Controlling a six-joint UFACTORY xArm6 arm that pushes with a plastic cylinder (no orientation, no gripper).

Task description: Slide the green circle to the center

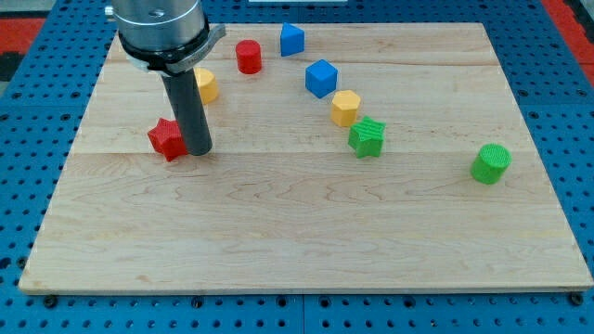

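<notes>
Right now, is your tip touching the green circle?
No, my tip stands beside the red star at the view's left, far from the green circle at the right.

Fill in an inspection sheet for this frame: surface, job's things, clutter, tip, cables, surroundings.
Surface: wooden board, lying flat, with no mark at its centre.
Job's things: green circle near the view's right edge, far from the centre, standing apart from the other blocks.
Clutter: red star, yellow block, red cylinder, two blue blocks, yellow hexagon, green star.
Tip: my tip is on the view's left, right beside the red star, far from the green circle.
Cables: nothing seen.
Surroundings: blue perforated panel around the board; red area at the view's top left.
</notes>
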